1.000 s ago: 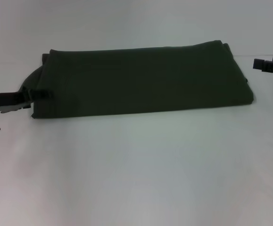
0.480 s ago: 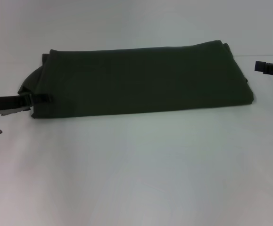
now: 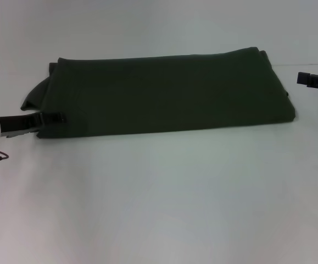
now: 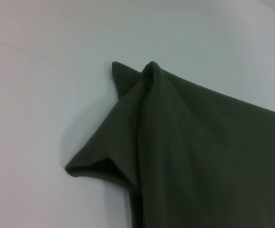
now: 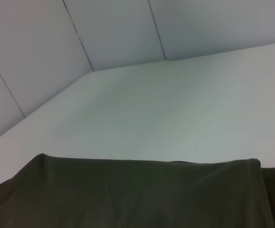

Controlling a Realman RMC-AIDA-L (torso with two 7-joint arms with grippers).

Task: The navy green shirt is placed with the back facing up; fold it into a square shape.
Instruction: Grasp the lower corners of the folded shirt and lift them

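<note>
On table (image 3: 159, 209): one navy green shirt (image 3: 164, 93).

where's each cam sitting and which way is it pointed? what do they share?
Head: on the robot's head, looking forward and down at the white table and the folded navy green shirt; left gripper at the shirt's left end, right gripper off its right end.
Left wrist: close on the shirt's left end with a sleeve sticking out; none of the robot's body shows.
Right wrist: low across the shirt toward the walls; none of the robot's body shows.
Shared: the shirt, the table.
</note>
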